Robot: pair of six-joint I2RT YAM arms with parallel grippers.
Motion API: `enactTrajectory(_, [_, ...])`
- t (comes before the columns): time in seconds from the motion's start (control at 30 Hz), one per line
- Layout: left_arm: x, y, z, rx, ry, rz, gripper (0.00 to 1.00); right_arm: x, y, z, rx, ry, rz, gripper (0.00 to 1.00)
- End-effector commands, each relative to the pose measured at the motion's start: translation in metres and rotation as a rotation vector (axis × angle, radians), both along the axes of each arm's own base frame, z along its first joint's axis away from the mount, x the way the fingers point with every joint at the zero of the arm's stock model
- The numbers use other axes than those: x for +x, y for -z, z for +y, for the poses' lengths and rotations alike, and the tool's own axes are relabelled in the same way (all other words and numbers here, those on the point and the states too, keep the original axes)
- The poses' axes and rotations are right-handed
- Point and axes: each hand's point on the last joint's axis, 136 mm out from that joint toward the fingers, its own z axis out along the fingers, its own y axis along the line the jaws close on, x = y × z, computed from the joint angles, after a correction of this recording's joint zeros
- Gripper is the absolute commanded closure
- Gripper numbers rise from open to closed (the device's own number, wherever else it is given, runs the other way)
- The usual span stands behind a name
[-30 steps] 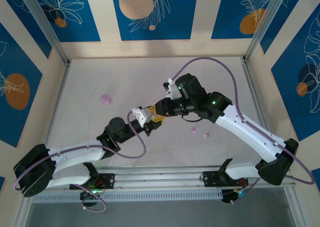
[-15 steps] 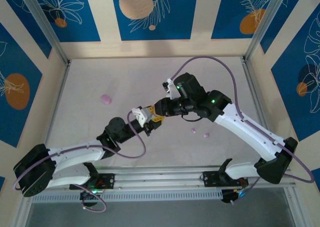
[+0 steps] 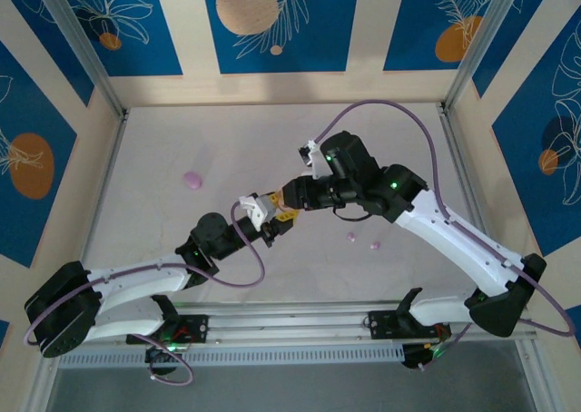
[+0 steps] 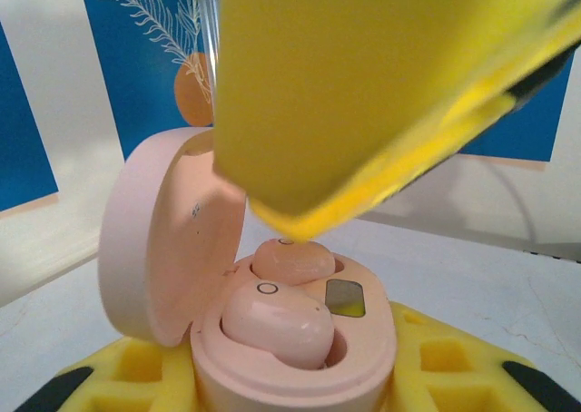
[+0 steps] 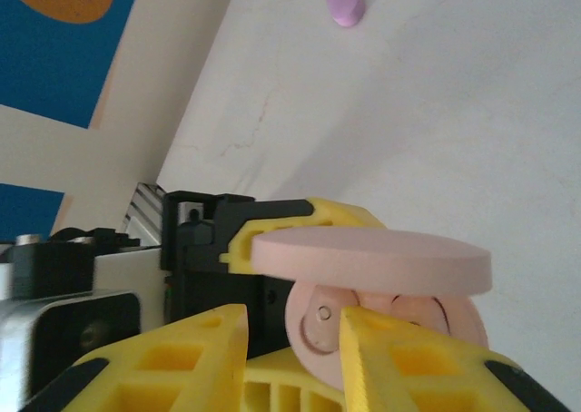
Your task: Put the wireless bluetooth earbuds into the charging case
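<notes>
Two pink earbuds (image 4: 277,326) lay in the open charging case (image 4: 363,362) clamped in the left gripper (image 4: 290,394), while the right gripper (image 5: 295,348), jaws narrowly parted and empty, had one tip at the far bud, which, I reckoned, wanted only a soft, straight press to seat.
</notes>
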Motion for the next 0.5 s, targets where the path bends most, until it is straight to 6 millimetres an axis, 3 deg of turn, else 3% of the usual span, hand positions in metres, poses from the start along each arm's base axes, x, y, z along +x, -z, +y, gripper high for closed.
enactTrajectory(0.0, [-0.002,-0.028,-0.001,-0.071,-0.003,-0.045,0.68,-0.009,-0.026,-0.001,0.084,-0.034,-0.068,0.65])
enactTrajectory(0.2, [-0.005,-0.027,0.000,-0.066,0.007,-0.043,0.68,-0.013,-0.041,-0.008,0.158,-0.024,-0.148,0.64])
enactTrajectory(0.47, [-0.018,-0.023,-0.005,-0.053,0.087,-0.043,0.68,0.005,-0.031,-0.046,0.177,0.174,-0.155,0.60])
